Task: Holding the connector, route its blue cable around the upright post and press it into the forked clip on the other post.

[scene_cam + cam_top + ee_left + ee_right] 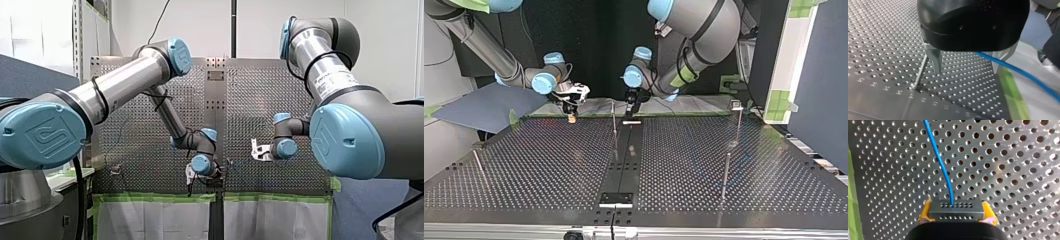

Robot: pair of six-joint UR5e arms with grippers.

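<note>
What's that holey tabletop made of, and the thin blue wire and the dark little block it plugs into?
Perforated silver tabletop: likely metal, brushed; it glints around the holes.
Thin blue cable: apparently plastic-sheathed, smooth, evenly coloured.
Dark grey connector block: probably matte moulded plastic, with neat rows of tiny holes.

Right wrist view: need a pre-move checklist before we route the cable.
1. Grip: my right gripper clamps the connector between yellow pads: ok.
2. Lead: blue cable leaves the connector unkinked: ok.
3. Support: my left gripper open, cable not gripped: ok.
4. Routing: cable around upright post: not ok, it runs beside the post.
5. Seating: cable in forked clip: cannot tell, clip not made out.
</note>
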